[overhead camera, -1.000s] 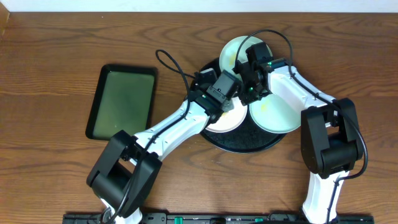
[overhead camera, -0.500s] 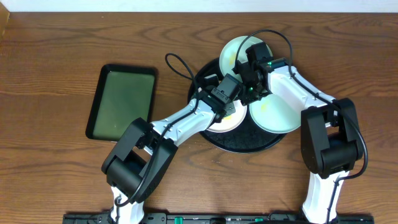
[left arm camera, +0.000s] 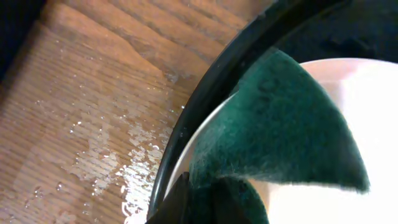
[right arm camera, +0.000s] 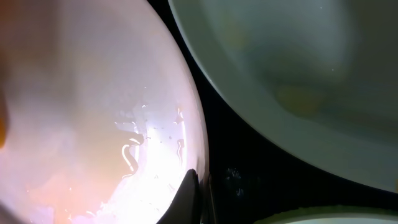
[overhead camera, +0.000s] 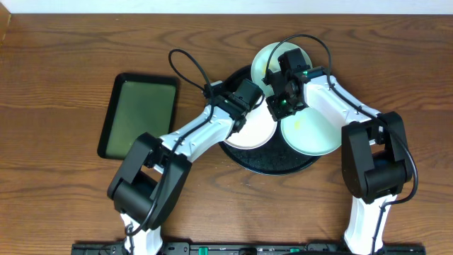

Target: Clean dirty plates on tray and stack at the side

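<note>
As my left fingers [left arm camera: 176, 204] pinch the scouring pad [left arm camera: 280, 124] on the white plate [overhead camera: 253, 133], right fingers [right arm camera: 188, 198] closed on its rim, all three plates [overhead camera: 313, 133] sit unstacked on the tray [overhead camera: 279, 165].

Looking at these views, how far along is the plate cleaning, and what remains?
Done: nothing visibly finished; no plate is stacked beside the tray. In hand: the left arm holds a green scouring pad on the wet white plate. Left: the right pale plate and top pale plate, one showing a yellowish smear in the right wrist view; then stacking.
</note>
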You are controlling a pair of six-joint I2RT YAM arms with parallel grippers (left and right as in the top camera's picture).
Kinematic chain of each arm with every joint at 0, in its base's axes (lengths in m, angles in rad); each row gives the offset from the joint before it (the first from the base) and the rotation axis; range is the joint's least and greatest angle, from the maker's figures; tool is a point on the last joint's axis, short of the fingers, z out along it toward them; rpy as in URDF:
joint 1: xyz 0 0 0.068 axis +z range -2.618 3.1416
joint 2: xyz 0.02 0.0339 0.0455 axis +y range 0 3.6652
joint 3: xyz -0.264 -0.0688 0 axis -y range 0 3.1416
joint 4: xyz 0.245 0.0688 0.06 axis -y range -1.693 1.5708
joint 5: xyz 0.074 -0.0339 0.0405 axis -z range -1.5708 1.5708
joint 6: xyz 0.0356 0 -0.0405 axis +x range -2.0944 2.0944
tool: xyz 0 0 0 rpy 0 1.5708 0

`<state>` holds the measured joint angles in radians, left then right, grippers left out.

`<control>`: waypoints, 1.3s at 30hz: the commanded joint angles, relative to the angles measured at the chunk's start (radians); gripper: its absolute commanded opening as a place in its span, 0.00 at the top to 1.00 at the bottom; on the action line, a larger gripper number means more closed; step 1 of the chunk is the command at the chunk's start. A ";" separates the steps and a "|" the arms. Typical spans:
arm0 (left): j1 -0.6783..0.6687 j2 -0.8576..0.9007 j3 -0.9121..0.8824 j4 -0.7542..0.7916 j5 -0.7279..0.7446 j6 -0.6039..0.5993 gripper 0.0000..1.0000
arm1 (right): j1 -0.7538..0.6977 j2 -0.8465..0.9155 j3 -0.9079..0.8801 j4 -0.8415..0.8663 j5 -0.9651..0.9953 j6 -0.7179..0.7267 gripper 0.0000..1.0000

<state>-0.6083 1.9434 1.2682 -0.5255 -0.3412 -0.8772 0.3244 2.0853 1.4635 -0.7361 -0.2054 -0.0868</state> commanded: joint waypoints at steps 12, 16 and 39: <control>0.034 -0.011 -0.021 0.220 0.412 0.052 0.93 | -0.003 -0.001 0.010 -0.008 0.043 -0.003 0.99; 0.024 0.045 -0.021 0.225 0.417 0.023 0.92 | -0.003 -0.001 0.009 -0.005 0.039 -0.002 0.99; 0.015 -0.166 -0.021 -0.064 0.008 0.022 0.93 | -0.002 -0.006 0.009 0.014 -0.015 0.031 0.99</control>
<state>-0.6109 1.8660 1.2564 -0.5816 -0.2970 -0.8421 0.3241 2.0853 1.4635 -0.7307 -0.2108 -0.0704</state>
